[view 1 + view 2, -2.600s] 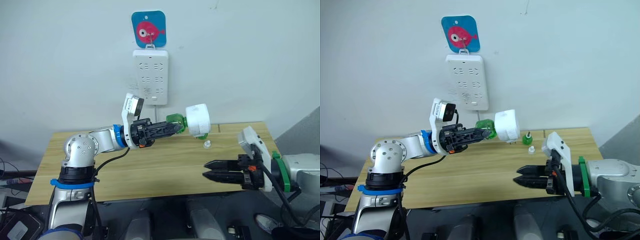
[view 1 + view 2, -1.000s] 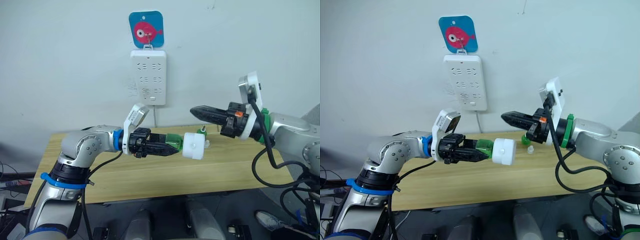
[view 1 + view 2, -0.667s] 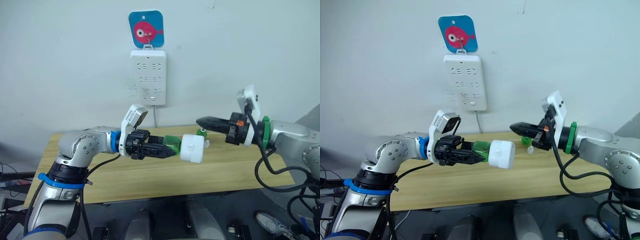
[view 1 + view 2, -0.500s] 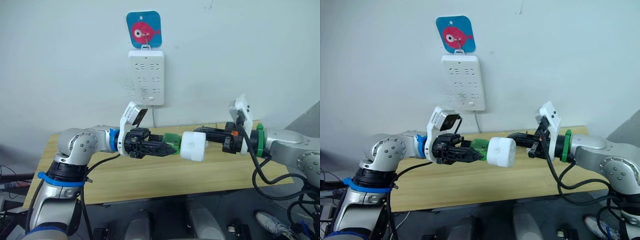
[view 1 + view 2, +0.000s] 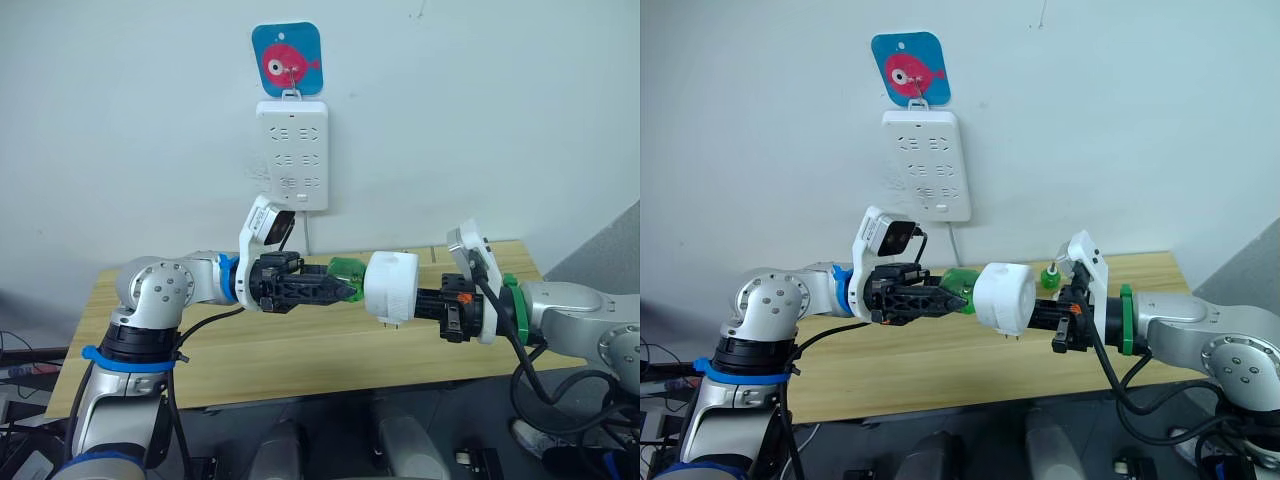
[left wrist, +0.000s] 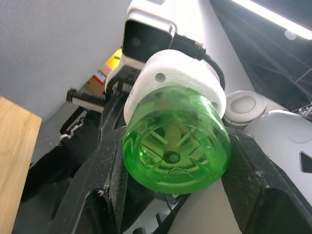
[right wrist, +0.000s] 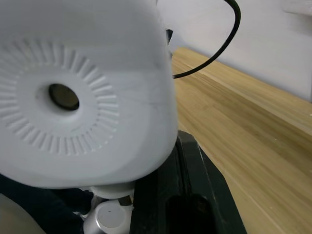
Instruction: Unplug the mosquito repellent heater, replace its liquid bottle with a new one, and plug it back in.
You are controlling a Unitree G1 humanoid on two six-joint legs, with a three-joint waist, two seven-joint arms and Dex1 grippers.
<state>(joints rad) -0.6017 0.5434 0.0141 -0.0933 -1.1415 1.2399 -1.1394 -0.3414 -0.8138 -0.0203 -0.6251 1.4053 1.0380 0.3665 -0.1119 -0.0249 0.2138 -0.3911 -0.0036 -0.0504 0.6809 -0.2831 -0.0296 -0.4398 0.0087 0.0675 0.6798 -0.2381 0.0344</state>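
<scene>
My left gripper [image 5: 343, 287] clamps the green bottle [image 5: 347, 276], holding the mosquito repellent heater [image 5: 391, 287] aloft over the table. My right gripper [image 5: 1032, 314] touches its white shell; I cannot tell its grip. Light, smooth, likely slippery plastic: best gripped across the flat sides.

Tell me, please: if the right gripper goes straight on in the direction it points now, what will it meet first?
The right gripper points toward the robot's left, at the vented top of the mosquito repellent heater, which would come first. It looks nearly touching already. The left gripper holds the green bottle on the other end.
</scene>
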